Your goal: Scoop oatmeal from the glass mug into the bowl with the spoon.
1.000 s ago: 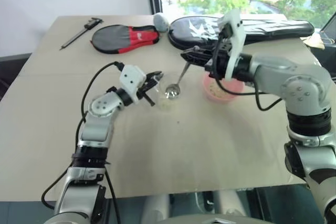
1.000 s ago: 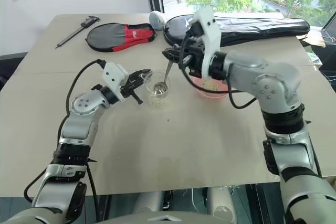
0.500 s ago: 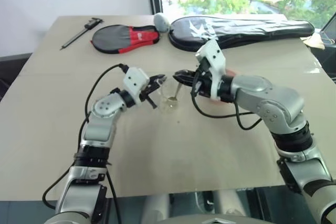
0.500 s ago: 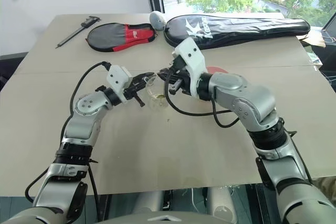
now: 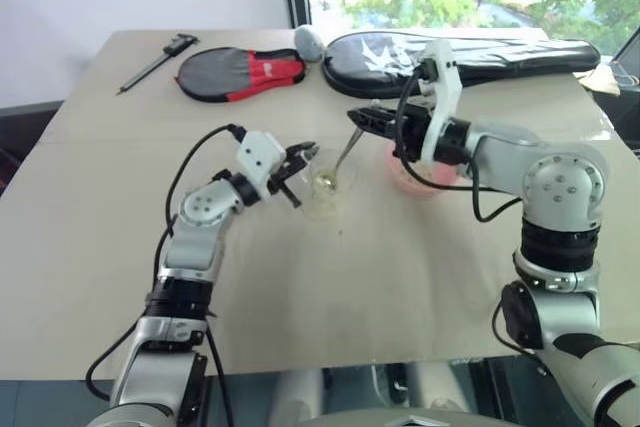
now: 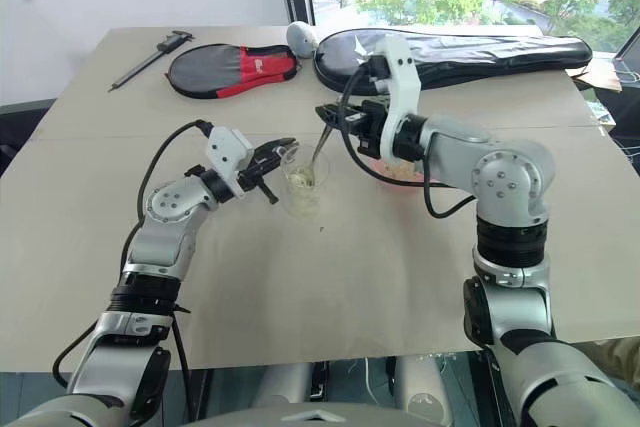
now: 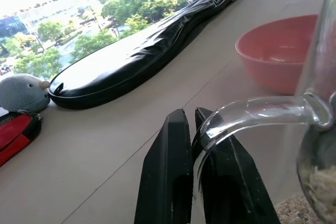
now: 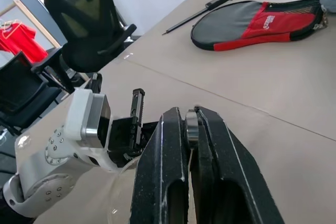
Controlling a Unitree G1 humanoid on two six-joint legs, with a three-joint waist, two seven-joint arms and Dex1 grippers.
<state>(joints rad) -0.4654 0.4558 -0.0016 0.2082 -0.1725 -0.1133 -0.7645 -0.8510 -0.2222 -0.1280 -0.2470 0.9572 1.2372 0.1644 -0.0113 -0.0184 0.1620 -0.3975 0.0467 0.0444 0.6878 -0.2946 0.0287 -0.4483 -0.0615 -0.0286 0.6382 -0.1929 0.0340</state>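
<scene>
— What is seen from the head?
— The glass mug [image 5: 322, 190] is gripped at its handle by the left gripper [image 5: 296, 162]; the spoon [image 5: 345, 153], pinched in the right gripper [image 5: 362, 118], slants into it. The bowl [image 5: 415, 179] is half hidden by the right arm.

— And the wrists?
— Left fingers [image 7: 165, 177] are clamped on the handle; oatmeal [image 7: 321, 188] is cut off at the edge. Right fingers [image 8: 163, 182] are closed on the spoon's handle end; its bowl is hidden.
</scene>
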